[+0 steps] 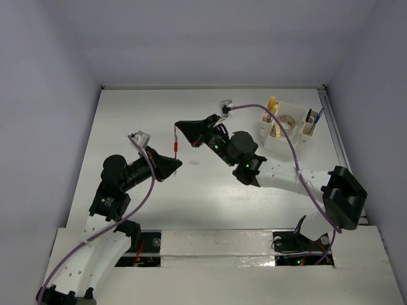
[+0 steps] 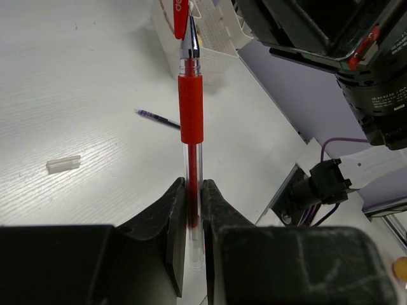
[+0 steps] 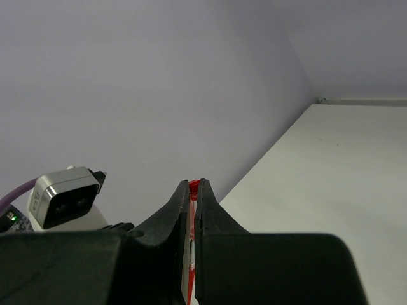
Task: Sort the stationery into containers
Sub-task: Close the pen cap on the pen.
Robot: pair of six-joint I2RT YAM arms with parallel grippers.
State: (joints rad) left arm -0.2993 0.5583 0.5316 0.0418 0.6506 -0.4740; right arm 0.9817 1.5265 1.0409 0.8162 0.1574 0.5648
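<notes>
Red pen (image 2: 190, 114): I have it clamped in left claw (image 2: 194, 185). Right claw (image 3: 194, 184) pinches a red cap (image 2: 180, 16) at its tip, clearest from left wrist.

Tiny white print on the black arm part (image 2: 384, 100), too small to read. White marks on the red pen cap (image 2: 180, 9), cut off and unclear. No other words or numbers.

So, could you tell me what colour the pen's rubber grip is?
Red; the pen shows best in the left wrist view.
</notes>
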